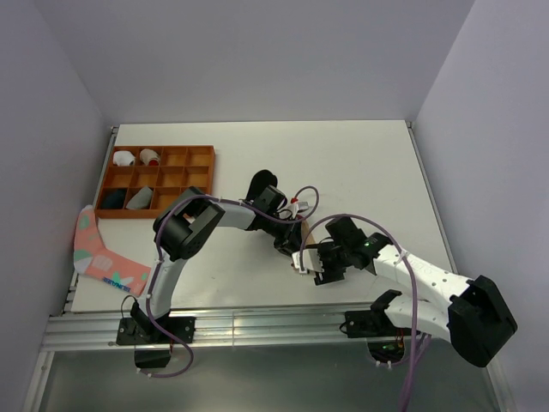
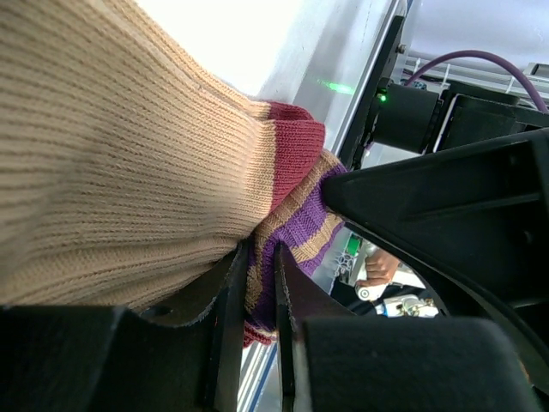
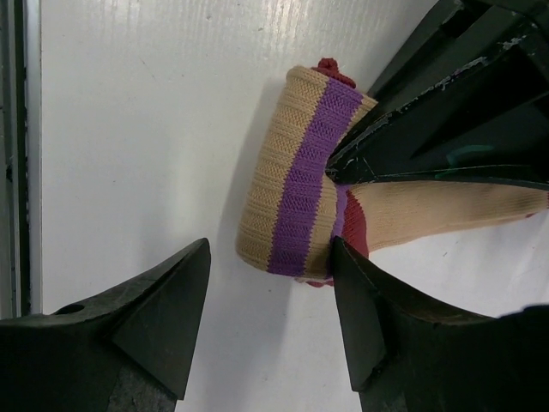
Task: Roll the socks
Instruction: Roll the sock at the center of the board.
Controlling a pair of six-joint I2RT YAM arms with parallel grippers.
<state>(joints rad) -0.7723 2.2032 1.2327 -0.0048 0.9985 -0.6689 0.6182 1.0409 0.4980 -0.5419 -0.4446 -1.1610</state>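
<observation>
Standing wide apart, the right fingers (image 3: 176, 305) bracket the near end of the rolled tan sock (image 3: 296, 163) on the table (image 3: 129, 103); its roll points away from them, and beyond, the left fingers (image 2: 225, 330) pinch the striped edge.

Left arm (image 1: 165, 279) and right arm (image 1: 429, 279): white links, bulky black joint housings, 2 looping purple cables (image 1: 414, 322), 1 green light (image 1: 370, 245). Right end effector (image 3: 270, 249) fingers: matte black wedges.

White desk (image 1: 360, 163), with a wooden tray (image 1: 212, 176) sitting at its far left. A pink sock (image 1: 99, 253) sprawls just nearside of that tray. The tan sock (image 3: 296, 172), part-rolled, lies well to the tray's right.
</observation>
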